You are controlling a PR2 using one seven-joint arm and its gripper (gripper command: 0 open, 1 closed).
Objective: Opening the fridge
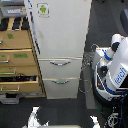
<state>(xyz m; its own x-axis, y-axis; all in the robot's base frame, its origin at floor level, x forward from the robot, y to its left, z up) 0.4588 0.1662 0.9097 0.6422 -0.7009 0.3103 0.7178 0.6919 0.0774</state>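
Fridge: I see the fridge [59, 40] standing in the middle of the exterior view, cream-white, with a green sticker [43, 9] near the top of its big upper door.
Door: flush with the body as far as I can make out; I see no gap along either edge, so I judge it shut.
Drawers: two below the door, each with a curved silver handle, upper handle [60, 63] and lower handle [62, 81]; both drawers look pushed in.
Cabinet: a tan wooden cabinet [17, 60] sits just beside the fridge on the exterior view's left; its lowest drawers stand pulled out a little.
Robot: the white-and-blue robot [114, 67] is on the exterior view's right, near the fridge but apart from it, with cables [88, 65] hanging between them.
Gripper: I can pick it out only in part, cut off at the bottom edge of this picture, so whether the pincer is wide, narrow or holding something I cannot tell.
Contact: nothing of the robot touches the fridge that I can see.
Progress: by my reading, the task is at its start; nothing is opened yet.
Left to do: reach the door, get a grip on its edge or handle, then swing it out. I cannot see a handle on the upper door at this sharpness.
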